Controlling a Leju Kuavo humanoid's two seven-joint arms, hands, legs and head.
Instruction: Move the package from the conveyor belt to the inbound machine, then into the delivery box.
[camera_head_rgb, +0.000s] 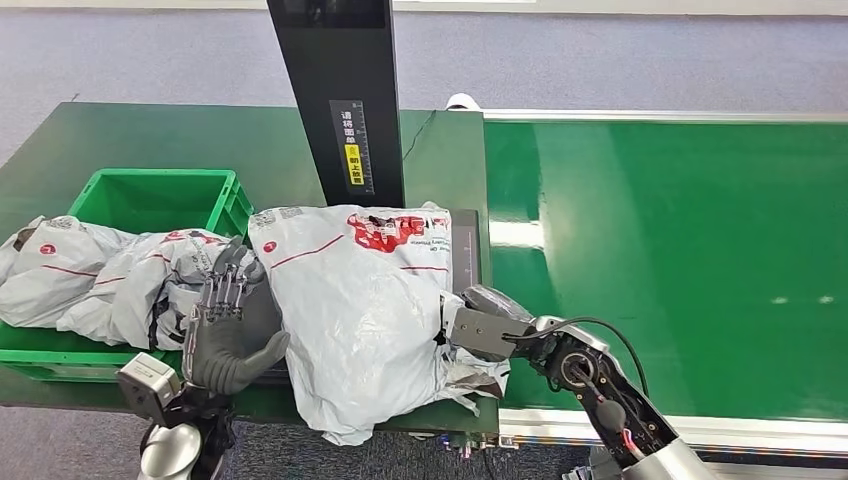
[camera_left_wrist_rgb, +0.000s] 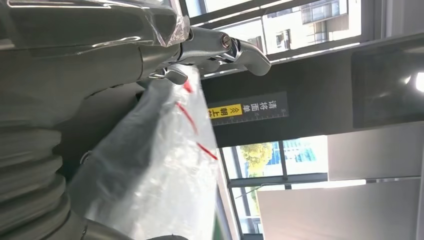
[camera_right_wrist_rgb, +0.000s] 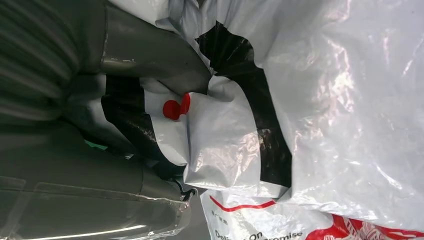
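A dark green table (camera_head_rgb: 150, 135) stands on grey carpet, beside a bright green conveyor belt (camera_head_rgb: 680, 260). A large grey plastic mailer package (camera_head_rgb: 355, 300) lies on the flat inbound machine (camera_head_rgb: 465, 250), under its black upright post (camera_head_rgb: 340, 90). The right hand (camera_head_rgb: 480, 325) clamps the package's edge in its fingers (camera_right_wrist_rgb: 155, 60). The left hand (camera_head_rgb: 228, 325) rests open-fingered against the package's other side, beside a green plastic delivery box (camera_head_rgb: 160, 200) holding more grey mailers (camera_head_rgb: 90, 280).
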